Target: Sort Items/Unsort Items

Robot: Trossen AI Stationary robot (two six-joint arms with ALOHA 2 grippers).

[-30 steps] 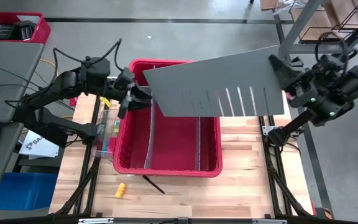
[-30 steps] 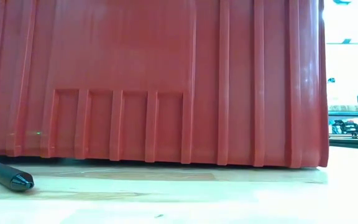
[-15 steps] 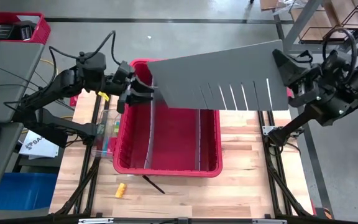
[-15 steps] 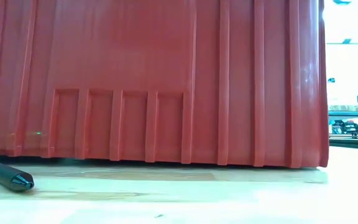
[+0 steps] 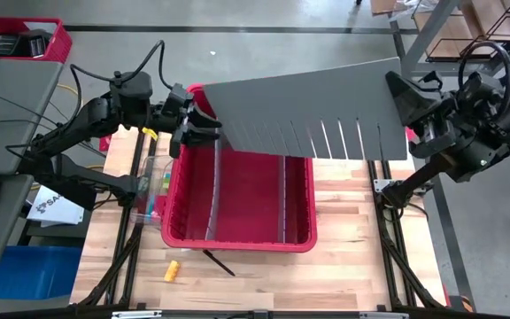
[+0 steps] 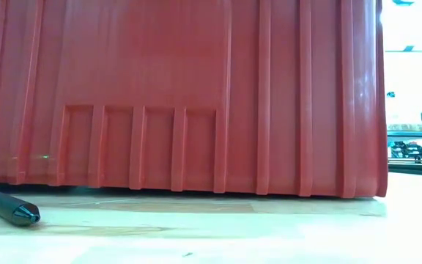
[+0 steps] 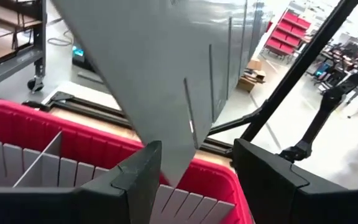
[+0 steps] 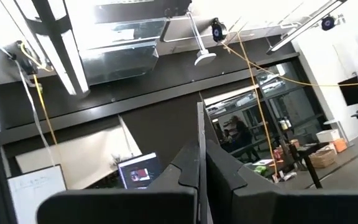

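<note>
Right claw [image 5: 403,113] pinches the right edge of a grey slotted panel [image 5: 308,111], held above the red bin [image 5: 299,237]. Left claw [image 5: 204,133] stands spread around the panel's left corner, not gripping. With one pinch, the panel could swing or slip into the bin. Items lie on the bench [image 5: 343,266]: a yellow block [image 5: 173,270] and dark stick [image 5: 220,262], near the bin's left front.
</note>
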